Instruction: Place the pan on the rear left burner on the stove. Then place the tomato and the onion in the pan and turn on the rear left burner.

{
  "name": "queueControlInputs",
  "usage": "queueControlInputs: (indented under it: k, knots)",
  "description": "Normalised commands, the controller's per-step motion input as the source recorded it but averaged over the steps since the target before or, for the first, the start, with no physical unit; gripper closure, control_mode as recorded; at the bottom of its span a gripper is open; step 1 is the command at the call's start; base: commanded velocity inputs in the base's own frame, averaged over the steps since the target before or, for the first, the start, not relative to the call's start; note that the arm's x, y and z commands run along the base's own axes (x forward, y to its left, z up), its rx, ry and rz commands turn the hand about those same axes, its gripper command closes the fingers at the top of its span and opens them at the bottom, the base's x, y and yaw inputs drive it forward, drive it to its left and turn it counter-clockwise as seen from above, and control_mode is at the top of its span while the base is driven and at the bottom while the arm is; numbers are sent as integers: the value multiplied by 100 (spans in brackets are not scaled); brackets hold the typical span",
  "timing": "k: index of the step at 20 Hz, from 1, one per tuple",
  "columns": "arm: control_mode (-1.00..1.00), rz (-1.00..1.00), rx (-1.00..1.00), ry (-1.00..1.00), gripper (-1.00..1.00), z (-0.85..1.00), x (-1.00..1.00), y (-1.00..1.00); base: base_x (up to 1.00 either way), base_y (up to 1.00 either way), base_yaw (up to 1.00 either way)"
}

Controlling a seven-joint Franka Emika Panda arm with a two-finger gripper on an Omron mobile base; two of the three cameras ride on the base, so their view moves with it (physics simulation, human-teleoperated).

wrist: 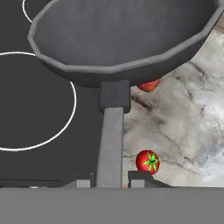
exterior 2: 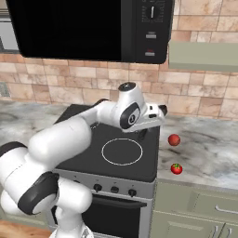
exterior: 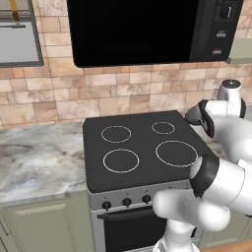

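Observation:
My gripper (wrist: 111, 181) is shut on the straight handle of the dark grey pan (wrist: 118, 35). The pan's bowl lies ahead of the fingers, over the right edge of the stove (exterior: 93, 172) and the counter beside it. From the right base view the hand points down at the cooktop's right edge, gripper (exterior 2: 142, 135) low beneath it. The rear left burner (exterior: 116, 134) is a bare white ring. The tomato (wrist: 147, 161) (exterior 2: 176, 168), with its green cap, rests on the counter right of the stove. The onion (exterior 2: 174, 140) sits just behind it, half hidden under the pan's rim (wrist: 148, 85).
A black microwave (exterior: 142, 29) hangs above the stove. Marble counter (exterior 2: 209, 144) runs along both sides, with a brick wall behind. Black knobs (exterior: 126, 202) line the silver front panel. The large front right ring (exterior 2: 122, 151) lies under my arm.

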Motion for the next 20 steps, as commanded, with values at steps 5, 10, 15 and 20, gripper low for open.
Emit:
queueControlInputs:
  k: [5,10,15,20]
  knots:
    - [-100,7,15,15,100,21,0,47,0,0,0]
    - [-100,10,18,10,100,13,0,48,0,0,0]
    - [-100,11,18,6,100,0,0,54,0,0,0]
    - [-100,9,11,0,100,0,-1,62,0,0,0]
